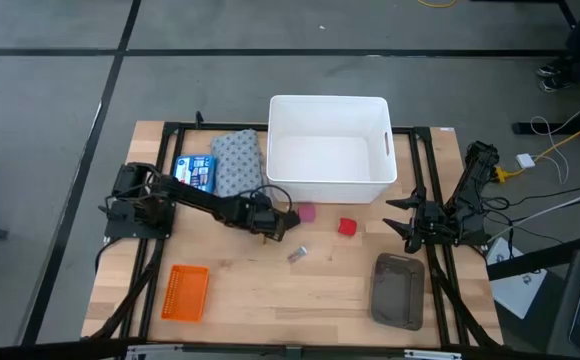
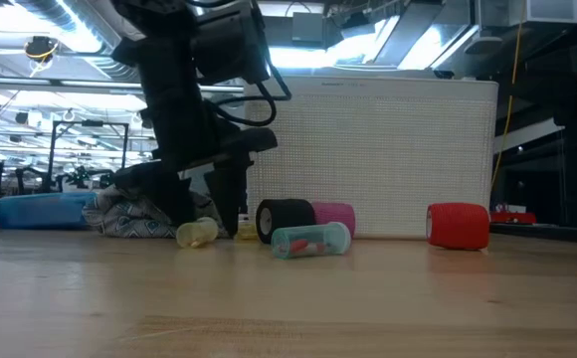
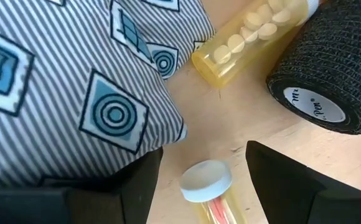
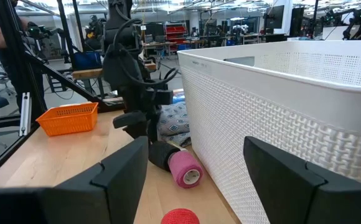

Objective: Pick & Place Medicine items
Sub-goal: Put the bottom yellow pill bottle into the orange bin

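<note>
Two small pill vials lie on the wooden tabletop point(image 1: 300, 300) near the left gripper point(image 3: 202, 165): a clear vial with a white cap point(image 3: 205, 190) sits between its spread fingers, unclamped, and an amber vial of white tablets point(image 3: 246, 37) rests beside a black bandage roll point(image 3: 327, 68) and the grey patterned cloth point(image 3: 62, 81). Risk: closing off-centre could roll the capped vial away or snag the cloth. The right gripper point(image 4: 193, 162) waits open, empty, near the white perforated bin point(image 4: 280, 106).

Overhead, table-level and two wrist views
</note>
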